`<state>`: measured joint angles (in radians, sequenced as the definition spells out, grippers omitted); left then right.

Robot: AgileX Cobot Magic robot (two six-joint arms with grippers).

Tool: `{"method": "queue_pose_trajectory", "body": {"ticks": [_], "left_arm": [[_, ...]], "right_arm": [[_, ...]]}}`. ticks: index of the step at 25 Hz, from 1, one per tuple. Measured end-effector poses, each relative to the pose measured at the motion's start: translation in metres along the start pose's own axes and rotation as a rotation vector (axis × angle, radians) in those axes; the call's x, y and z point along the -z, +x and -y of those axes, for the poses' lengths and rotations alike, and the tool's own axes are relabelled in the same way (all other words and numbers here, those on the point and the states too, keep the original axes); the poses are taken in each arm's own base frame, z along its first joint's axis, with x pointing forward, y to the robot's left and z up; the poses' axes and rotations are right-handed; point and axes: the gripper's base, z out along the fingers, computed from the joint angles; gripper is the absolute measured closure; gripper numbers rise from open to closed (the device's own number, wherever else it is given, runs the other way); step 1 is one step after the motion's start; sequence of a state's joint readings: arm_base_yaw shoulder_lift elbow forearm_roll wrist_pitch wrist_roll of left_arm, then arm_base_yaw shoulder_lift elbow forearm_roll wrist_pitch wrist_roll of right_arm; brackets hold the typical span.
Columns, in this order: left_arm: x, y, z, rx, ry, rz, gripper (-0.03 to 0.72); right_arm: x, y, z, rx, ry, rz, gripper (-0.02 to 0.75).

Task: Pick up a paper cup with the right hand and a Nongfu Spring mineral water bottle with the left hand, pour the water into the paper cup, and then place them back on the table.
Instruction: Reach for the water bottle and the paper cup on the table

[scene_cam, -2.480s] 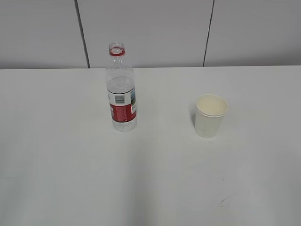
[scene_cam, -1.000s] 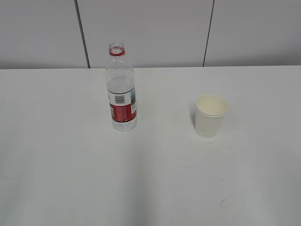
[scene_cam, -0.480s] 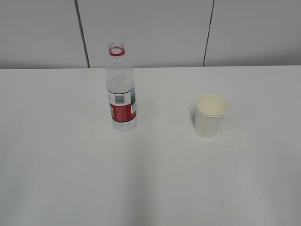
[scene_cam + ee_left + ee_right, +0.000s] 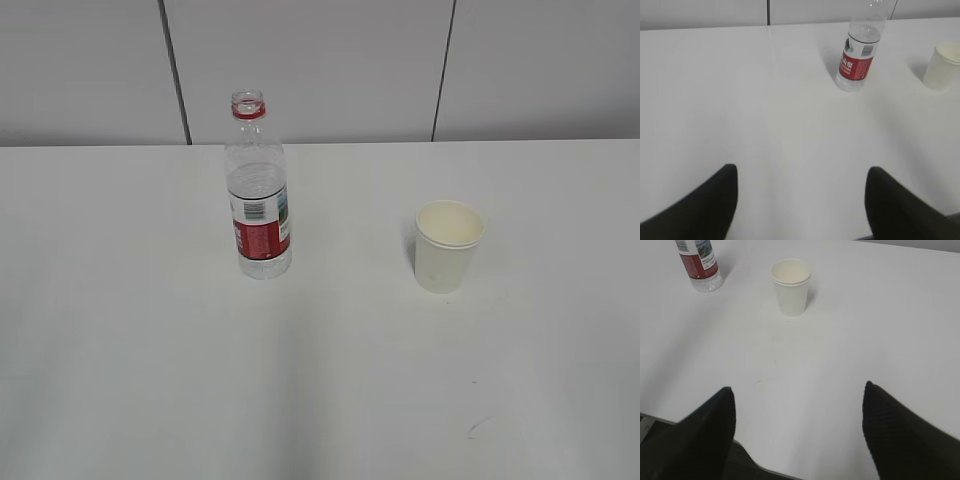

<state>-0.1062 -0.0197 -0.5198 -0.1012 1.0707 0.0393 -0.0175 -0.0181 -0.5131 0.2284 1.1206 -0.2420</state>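
- Nothing on the table (image 4: 120,330) has moved since the earlier frames; the bottle and the cup stand on the same spots, and no arm has come into the exterior view.
- The bottle (image 4: 258,190) stands upright on the left part of the table, toward the far edge. It has no cap, only the red ring at the neck, and the water (image 4: 258,185) fills it to about the middle, just above the label.
- The paper cup (image 4: 447,245) stands upright on the right part, well apart from the bottle, with its mouth up. It looks empty.
- I think this placing is on purpose: each thing is on the side of the arm that must take it, so the arms do not need to cross.
- The left gripper (image 4: 800,200) has its two fingers wide apart and holds nothing. It hangs high near the front of the table, and the bottle (image 4: 856,62) is far ahead, a little to the right.
- The right gripper (image 4: 797,435) is also spread wide and empty. The cup (image 4: 790,287) is ahead of it, almost in line with the gap between the fingers.
- In my judgement the task is at its very start; both arms must first reach forward.
- The open bottle is tall and narrow, so a side push could tip it and spill.
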Motion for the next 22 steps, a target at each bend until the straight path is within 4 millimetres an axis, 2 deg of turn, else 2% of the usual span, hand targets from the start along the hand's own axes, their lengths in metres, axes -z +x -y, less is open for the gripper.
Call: {"method": "queue_pose_trajectory", "body": {"ticks": [5, 12, 22], "left_arm": [[0.000, -0.004, 0.000, -0.001, -0.003, 0.042, 0.200], [-0.001, -0.017, -0.006, -0.046, -0.065, 0.198, 0.200], [-0.028, -0.013, -0.009, -0.055, -0.079, 0.352, 0.200]], "right_arm": [[0.001, -0.008, 0.002, 0.000, 0.020, 0.080, 0.148], [-0.006, -0.025, 0.008, 0.052, 0.056, 0.176, 0.148], [-0.036, -0.022, 0.018, 0.035, 0.111, 0.271, 0.148]]}}
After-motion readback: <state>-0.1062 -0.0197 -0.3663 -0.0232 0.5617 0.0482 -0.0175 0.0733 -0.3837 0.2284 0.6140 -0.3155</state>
